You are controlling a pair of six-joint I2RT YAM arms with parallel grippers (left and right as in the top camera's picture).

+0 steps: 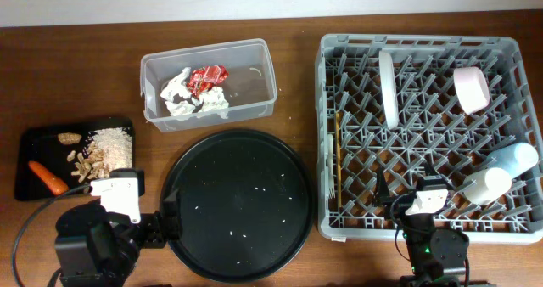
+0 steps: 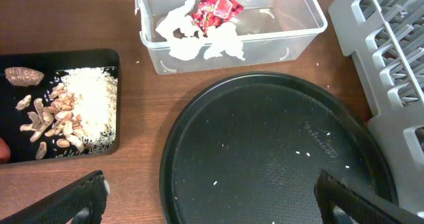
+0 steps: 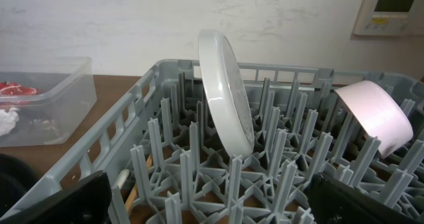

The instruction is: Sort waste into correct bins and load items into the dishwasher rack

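**Overhead.** We list one grey rack (image 1: 424, 42) on the right. It holds one plate (image 1: 389, 87) on edge, one pink bowl (image 1: 471, 89), and one pale blue cup (image 1: 513, 158) beside one white cup (image 1: 485, 185). One chopstick (image 1: 337, 160) lies along its left wall. One clear tub (image 1: 153, 92) holds one wad of tissue (image 1: 197, 100) and one red wrapper (image 1: 207, 78). One small black tray (image 1: 25, 164) holds one carrot piece (image 1: 47, 177), one brown lump (image 1: 68, 137), a heap of nut shells (image 1: 87, 162) (too many for us to count) and one patch of crumbs (image 1: 111, 141). One round black tray (image 1: 235, 204) lies between them, dotted with pale specks (image 1: 280, 175).

**Left wrist.** We find the left claw (image 2: 212, 196) spread wide with nothing in it, at the round black tray's left edge.

**Right wrist.** We find the right claw (image 3: 212, 199) spread wide and empty, at the rack's near side. The plate stands upright among the pegs (image 3: 154, 141), and the bowl is on its side to the right.
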